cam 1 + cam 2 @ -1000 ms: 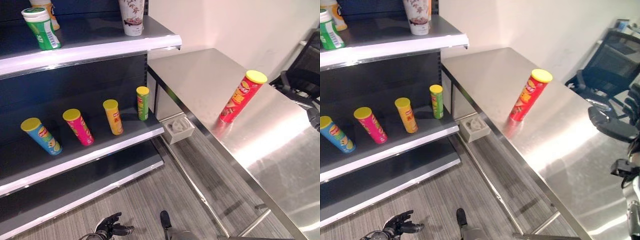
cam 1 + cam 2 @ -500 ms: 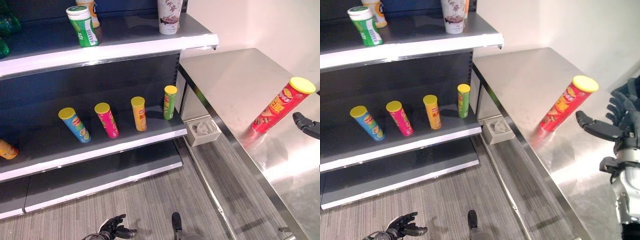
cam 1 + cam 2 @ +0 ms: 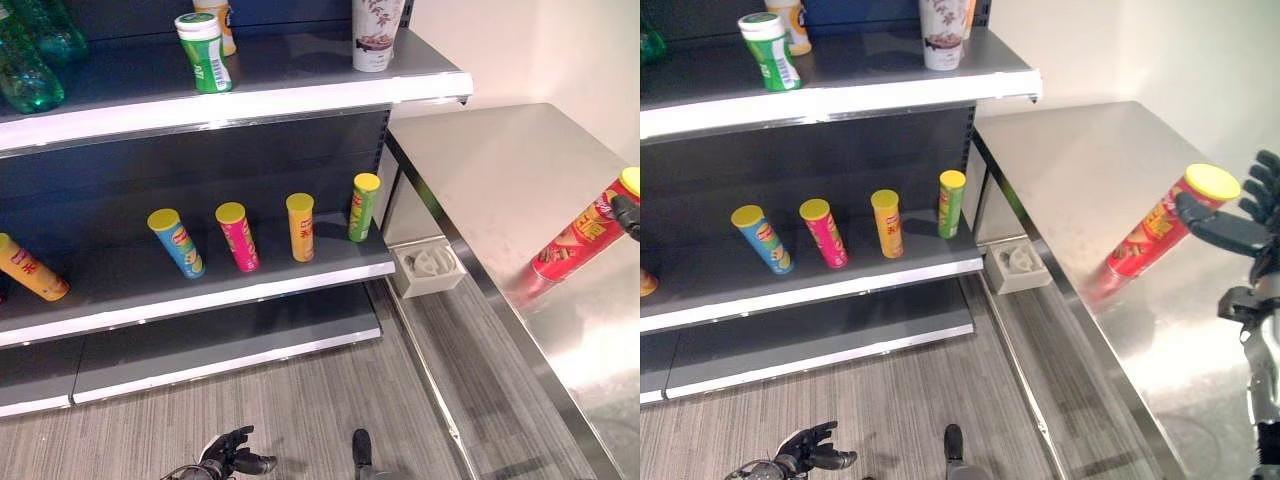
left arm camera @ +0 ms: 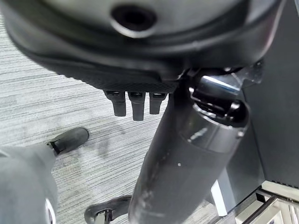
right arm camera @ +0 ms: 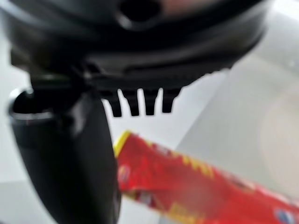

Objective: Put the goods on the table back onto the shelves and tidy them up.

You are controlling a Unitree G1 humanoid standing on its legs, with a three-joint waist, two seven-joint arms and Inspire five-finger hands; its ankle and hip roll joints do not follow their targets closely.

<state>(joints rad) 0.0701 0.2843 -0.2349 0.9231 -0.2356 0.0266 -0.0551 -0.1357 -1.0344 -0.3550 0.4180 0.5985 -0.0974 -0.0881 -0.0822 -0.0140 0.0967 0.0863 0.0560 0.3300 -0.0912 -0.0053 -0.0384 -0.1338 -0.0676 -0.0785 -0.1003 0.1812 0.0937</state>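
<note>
- Red crisp tube [image 3: 1158, 236]: stands upright on the steel table [image 3: 1080, 170] near its left edge, yellow lid on top; it is the one item of goods on the table and is not yet lifted
- Right hand [image 3: 1232, 226]: fingers straight and spread, thumb pointing toward the tube's lid and just beside it; in the right wrist view the tube [image 5: 196, 182] lies past the thumb and below the row of fingertips [image 5: 140, 105], with nothing clasped. Half a second ago the thumb was level with the tube's middle and further from it; one second ago the hand was barely in view at the table's far right. Contact cannot be told
- Left hand [image 3: 810, 452]: hangs low above the floor, fingers loosely relaxed, holding nothing; it matches its earlier pose
- Shelf unit [image 3: 200, 290]: the camera has swung leftward over the last second, so the shelves appear shifted; the goods on them have not moved. Middle shelf carries a row of blue tube [image 3: 177, 241], pink tube [image 3: 237, 236], yellow tube [image 3: 300, 226] and green tube [image 3: 363, 206], with an orange tube [image 3: 30, 268] toward the left end
- Meaning for the task: the approach appears nearly complete; the likely next step is closing around the red tube, then carrying it to the middle shelf row
</note>
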